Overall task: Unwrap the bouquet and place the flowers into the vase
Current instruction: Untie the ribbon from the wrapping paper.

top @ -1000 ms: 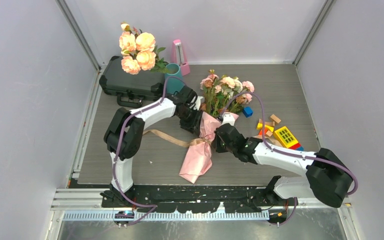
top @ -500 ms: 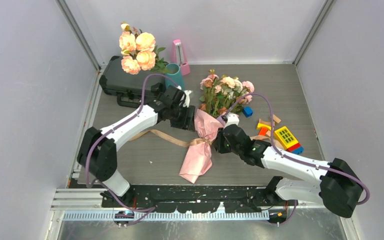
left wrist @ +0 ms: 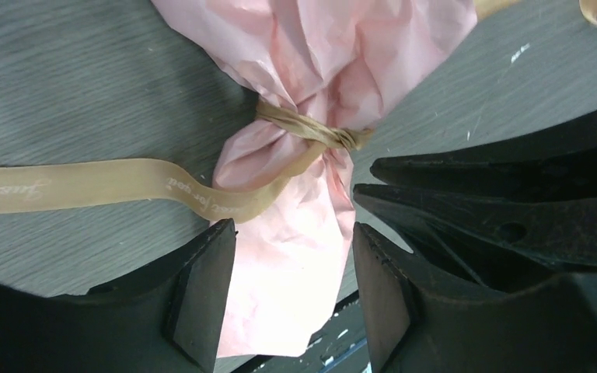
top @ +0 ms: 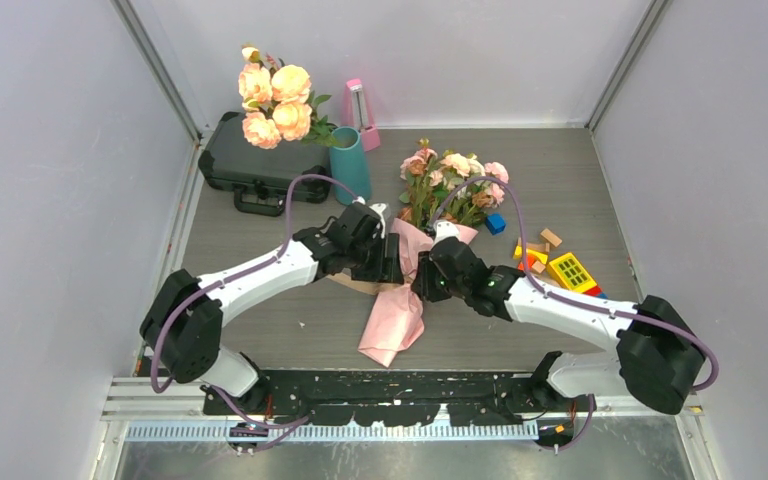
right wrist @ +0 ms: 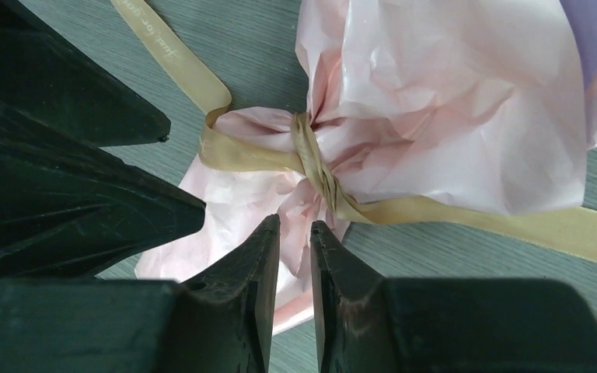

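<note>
Progress: early | bouquet (top: 397, 305) lying wrapped, ribbon knot (left wrist: 315, 132) not undone | left tool (left wrist: 291, 237) hovering spread astride wrap | right tool (right wrist: 289, 233) barely parted, pinching nothing | vase (top: 350, 165) awaiting flowers (top: 455, 180)

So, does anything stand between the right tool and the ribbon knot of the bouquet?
Nothing visible does. The right tool hangs just short of the ribbon knot on the bouquet, its jaws slightly apart and empty.

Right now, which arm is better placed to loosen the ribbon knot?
Probably right: the right gripper points straight at the knot, just short of it; the left gripper straddles the paper below.
</note>
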### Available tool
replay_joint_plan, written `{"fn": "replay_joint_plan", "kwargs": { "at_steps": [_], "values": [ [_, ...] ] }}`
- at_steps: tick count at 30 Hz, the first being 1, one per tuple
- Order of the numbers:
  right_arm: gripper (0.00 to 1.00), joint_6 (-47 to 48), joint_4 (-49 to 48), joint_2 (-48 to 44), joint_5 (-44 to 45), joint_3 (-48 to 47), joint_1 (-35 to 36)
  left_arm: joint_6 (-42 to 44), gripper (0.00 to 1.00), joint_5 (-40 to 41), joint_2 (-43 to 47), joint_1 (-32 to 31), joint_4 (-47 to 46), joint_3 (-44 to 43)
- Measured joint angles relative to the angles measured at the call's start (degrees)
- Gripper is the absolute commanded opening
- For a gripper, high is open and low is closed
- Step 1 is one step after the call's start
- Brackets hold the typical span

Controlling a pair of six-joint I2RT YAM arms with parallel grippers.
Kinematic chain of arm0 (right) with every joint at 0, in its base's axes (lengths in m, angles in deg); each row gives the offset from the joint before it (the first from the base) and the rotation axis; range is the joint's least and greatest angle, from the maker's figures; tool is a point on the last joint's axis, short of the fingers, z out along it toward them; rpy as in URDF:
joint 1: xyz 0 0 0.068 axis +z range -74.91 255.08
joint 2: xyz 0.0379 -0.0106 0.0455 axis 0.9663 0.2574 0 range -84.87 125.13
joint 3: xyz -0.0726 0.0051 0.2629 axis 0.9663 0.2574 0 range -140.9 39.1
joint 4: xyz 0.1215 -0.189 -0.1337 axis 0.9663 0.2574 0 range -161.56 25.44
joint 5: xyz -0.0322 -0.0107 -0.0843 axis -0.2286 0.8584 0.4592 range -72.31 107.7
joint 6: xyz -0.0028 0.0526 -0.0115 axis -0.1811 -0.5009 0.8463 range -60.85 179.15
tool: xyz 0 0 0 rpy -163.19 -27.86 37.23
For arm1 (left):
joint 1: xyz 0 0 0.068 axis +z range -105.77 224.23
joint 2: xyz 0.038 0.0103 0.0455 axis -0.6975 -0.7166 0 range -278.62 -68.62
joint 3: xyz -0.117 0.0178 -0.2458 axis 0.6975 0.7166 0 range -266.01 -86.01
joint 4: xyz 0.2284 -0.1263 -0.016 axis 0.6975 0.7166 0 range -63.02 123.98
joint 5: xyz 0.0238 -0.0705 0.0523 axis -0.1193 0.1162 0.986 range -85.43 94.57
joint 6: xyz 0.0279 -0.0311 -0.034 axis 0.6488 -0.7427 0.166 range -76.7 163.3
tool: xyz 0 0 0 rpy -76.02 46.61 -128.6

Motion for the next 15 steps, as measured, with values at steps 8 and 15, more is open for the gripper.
{"fn": "replay_joint_plan", "kwargs": {
  "at_steps": [8, 15],
  "values": [
    [0.27, 0.7, 0.2, 2.1, 1.2, -1.5, 0.0, -0.7, 0.63, 5.8, 0.8, -0.3, 0.0, 0.2],
    [0.26, 1.3, 0.7, 4.0, 2.6, -2.2, 0.0, -0.7, 0.59, 7.1, 0.1, -0.3, -0.4, 0.3]
  ]
}}
